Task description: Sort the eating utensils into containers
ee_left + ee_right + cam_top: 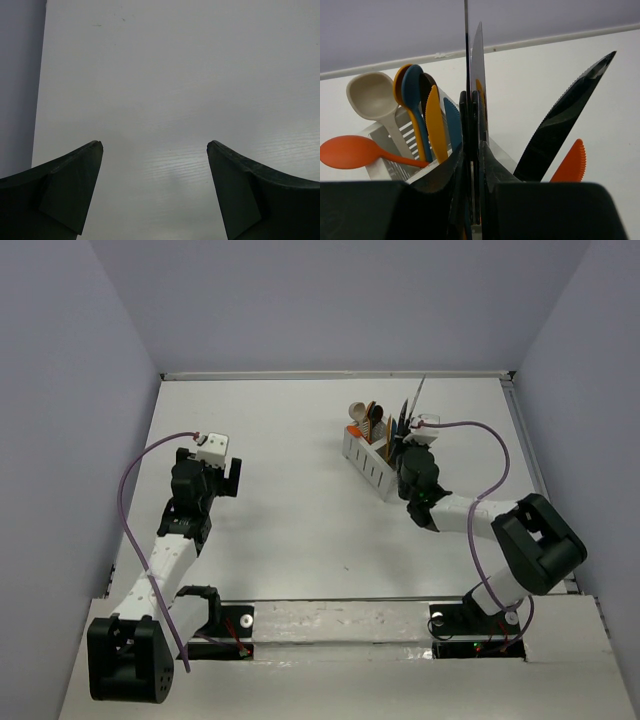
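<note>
Right pincer (471, 172) is squeezed almost shut on the dark handle of a silver-bladed knife (479, 70), blade straight up, down in the white caddy (405, 137); a second blade stands edge-on just beside it, and I cannot tell whether that one is gripped too; the caddy sits in the right half of the table (175, 75), nearer the far edge, bristling with a beige spoon (367, 95), an orange spoon (347, 151), a blue spoon (412, 85) and a serrated knife (565, 115) leaning out right; left pincer (155, 145) hangs wide open, empty, over bare table toward the left edge; the danger, I'd say, is the pull-out; fingers buried among packed handles could drag a neighbour up or tip what looks like a light caddy; let go too high and the knife may topple.
</note>
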